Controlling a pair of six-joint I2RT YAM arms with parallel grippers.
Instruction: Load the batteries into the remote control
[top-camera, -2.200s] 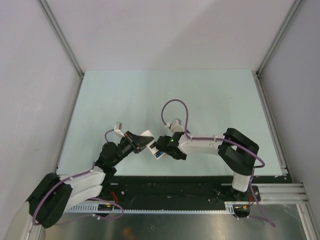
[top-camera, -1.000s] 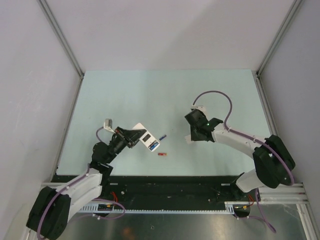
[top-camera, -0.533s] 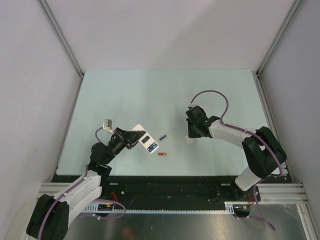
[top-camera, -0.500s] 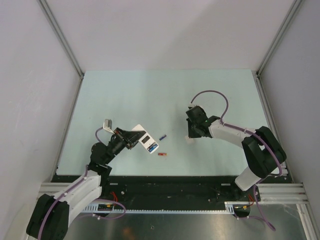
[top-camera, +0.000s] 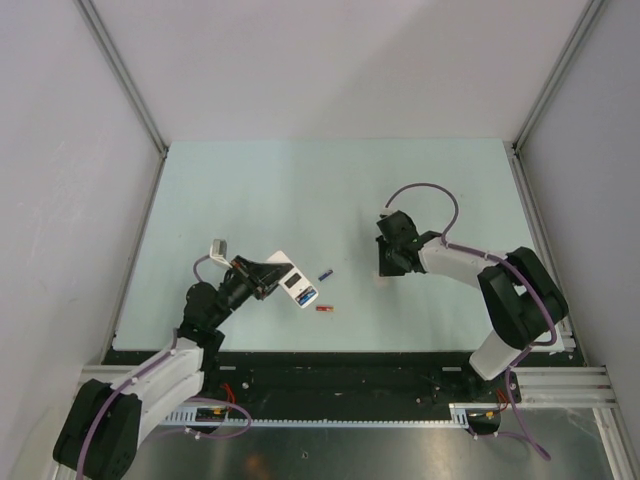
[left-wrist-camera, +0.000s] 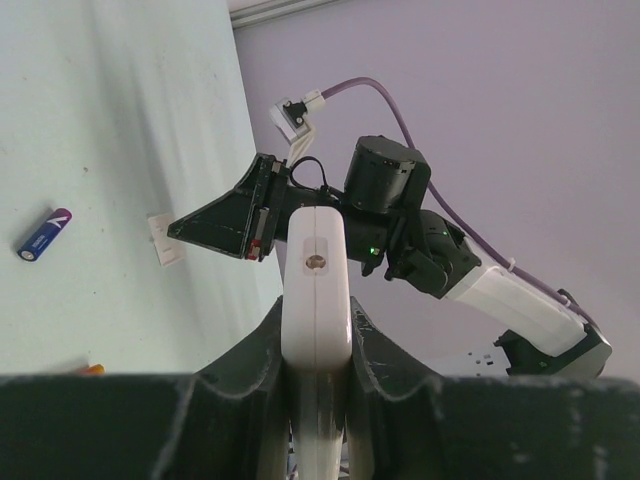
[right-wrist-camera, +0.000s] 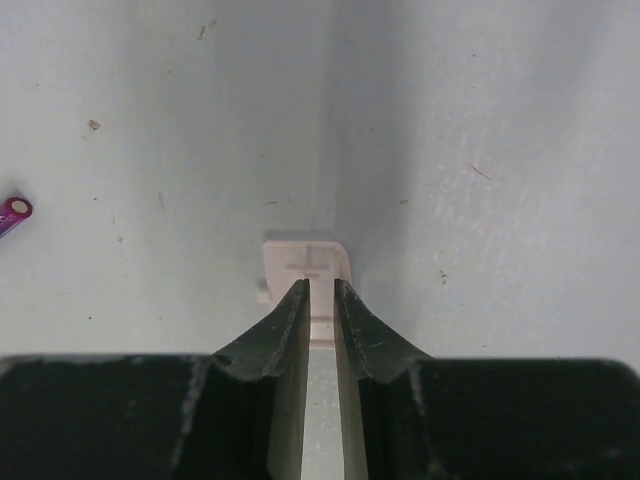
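Observation:
My left gripper (top-camera: 268, 276) is shut on the white remote control (top-camera: 291, 282), which shows edge-on between its fingers (left-wrist-camera: 316, 290). A bit of bright blue shows at the remote's near end (top-camera: 308, 297). A dark blue-purple battery (top-camera: 325, 274) (left-wrist-camera: 44, 233) (right-wrist-camera: 12, 213) and a red battery (top-camera: 322, 309) lie on the table just right of the remote. My right gripper (top-camera: 384, 266) (right-wrist-camera: 321, 288) hangs low over a small white cover piece (right-wrist-camera: 308, 258) (left-wrist-camera: 165, 240). Its jaws stand a narrow slit apart with nothing between them.
The pale green table (top-camera: 300, 190) is bounded by grey walls and metal corner posts (top-camera: 514, 148). A black rail (top-camera: 330, 365) runs along the near edge by the arm bases. A purple cable (top-camera: 425, 190) loops above the right wrist.
The right gripper left the remote, swung right to the cover piece on the table, then sank lower and opened its jaws slightly. The left arm drew the remote slightly left. The two loose batteries came into view.

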